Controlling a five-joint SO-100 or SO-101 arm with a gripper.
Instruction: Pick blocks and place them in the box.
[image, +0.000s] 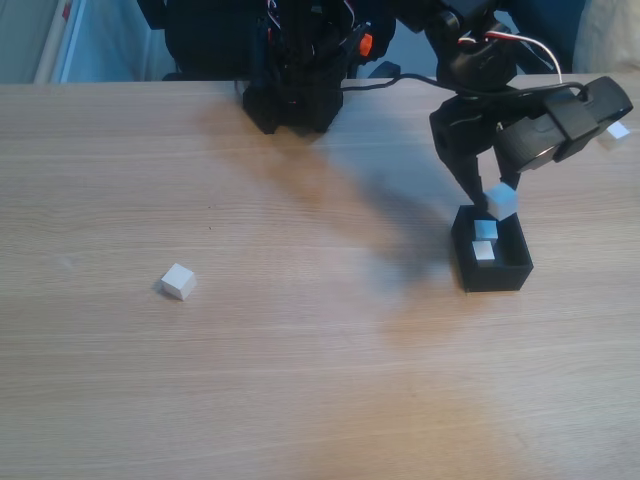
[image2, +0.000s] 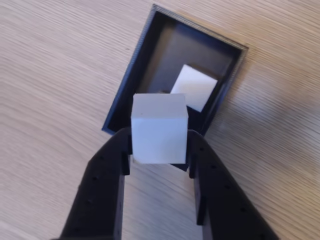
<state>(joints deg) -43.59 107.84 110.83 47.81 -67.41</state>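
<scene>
In the fixed view my gripper (image: 497, 206) is shut on a white block (image: 502, 198), held just above the far end of the black box (image: 495, 276). Two more blocks (image: 485, 231) (image: 484, 251) lie inside the box. Another block (image: 178, 281) sits alone on the table at the left. In the wrist view the gripper (image2: 160, 148) pinches the held block (image2: 159, 127) between both fingers (image2: 107, 175), over the near edge of the box (image2: 132, 76). One block (image2: 194, 87) shows on the box floor behind it.
The arm's black base (image: 292, 95) stands at the table's far edge, with cables around it. A small white piece (image: 617, 131) shows by the wrist camera at the right edge. Bare wooden tabletop (image: 320, 380) stretches across the front and left.
</scene>
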